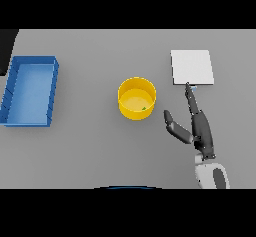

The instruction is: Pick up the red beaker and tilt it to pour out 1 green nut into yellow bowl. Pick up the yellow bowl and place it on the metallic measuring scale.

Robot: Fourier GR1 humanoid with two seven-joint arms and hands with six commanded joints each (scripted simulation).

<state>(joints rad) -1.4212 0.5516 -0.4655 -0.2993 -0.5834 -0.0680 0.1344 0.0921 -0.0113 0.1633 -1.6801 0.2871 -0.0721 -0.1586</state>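
A plain grey table [90,151] fills the head view; the only breaks in it are a dark and blue curved rim at the near edge, in the middle, and a dark patch at the far left corner, too dim to identify.

The largest thing on it is a blue bin [30,91] at the left, a rectangular open tray with its long axis running toward and away from the robot, slightly skewed. It sits well apart from everything else.

The scale [192,67] is a flat pale square plate at the far right, edges roughly parallel to the table's.

The bowl [137,99] stands upright near the middle, mouth facing up, round, so it has no long axis to speak of. It lies between the bin and the scale, nearer the scale but not touching it. Inside, against the right part of its floor, lies a small green nut [144,108].

The right hand [192,126] is right of the bowl and just short of the scale. Its fingers are stretched straight toward the scale, their tips at its near edge, the thumb splayed left toward the bowl. It holds nothing. Bare table separates the thumb from the bowl.
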